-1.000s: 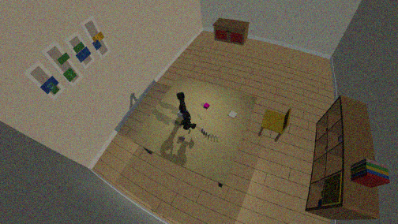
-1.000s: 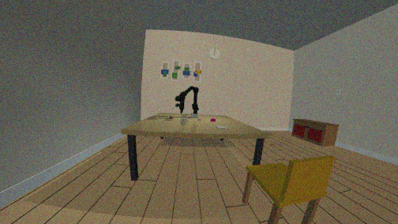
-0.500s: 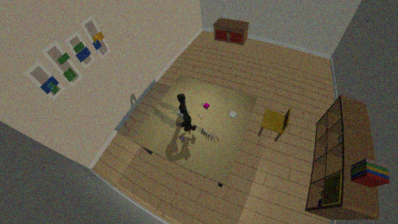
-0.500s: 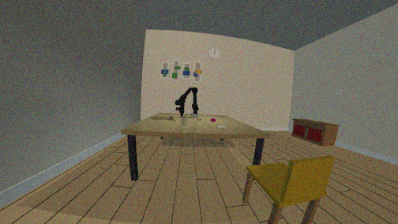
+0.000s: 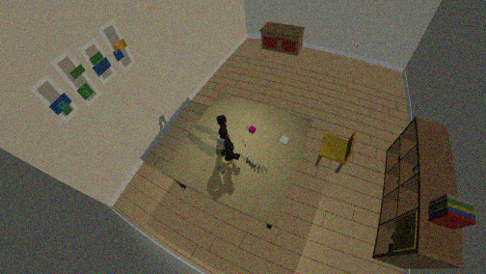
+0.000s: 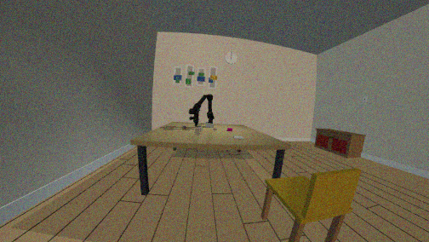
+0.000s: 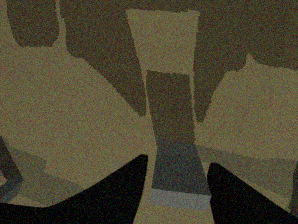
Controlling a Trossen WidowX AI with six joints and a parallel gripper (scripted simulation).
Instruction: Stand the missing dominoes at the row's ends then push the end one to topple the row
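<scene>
The top view is showing the black, jointed robot arm standing over a pale wooden surface. Its tool is hanging near one end of a row of small, dark, slab-shaped dominoes. A magenta block and a flat white piece are lying apart from the row. A yellow chair is standing beside the surface.

The exterior view is showing the arm bending over, with the tool pointing downward close to the surface. The dominoes are appearing too small and blurred for their count to be confirmed.

The wrist view is showing one grey, oblong domino positioned between the two black fingers. The tool is standing partly spread: a strip of surface is showing between the domino and the finger at picture left, while the other finger is appearing right alongside it; contact there cannot be confirmed.
</scene>
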